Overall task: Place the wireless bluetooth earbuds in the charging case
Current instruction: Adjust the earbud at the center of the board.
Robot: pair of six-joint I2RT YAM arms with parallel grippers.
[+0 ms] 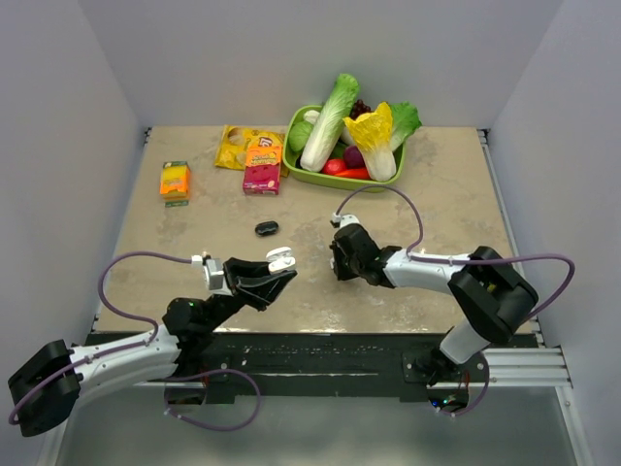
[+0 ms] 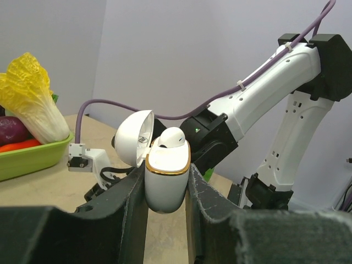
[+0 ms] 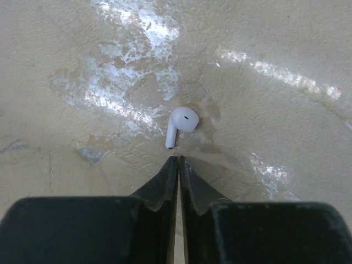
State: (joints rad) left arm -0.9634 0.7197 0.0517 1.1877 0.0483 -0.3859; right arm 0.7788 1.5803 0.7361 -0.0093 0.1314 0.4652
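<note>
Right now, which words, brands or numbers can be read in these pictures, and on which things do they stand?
No text is readable.
orange box: print too small.
yellow bag: print too small.
pink box: print too small.
charging case: small mark inside the lid, blurred.

No wording could be read, print on the red snack box [image 1: 261,178], yellow packet [image 1: 233,146] and orange box [image 1: 176,181] by the far edge of the counter [image 1: 446,204] was too small, marks inside the lid of the charging case [image 2: 168,181] were illegible
</note>
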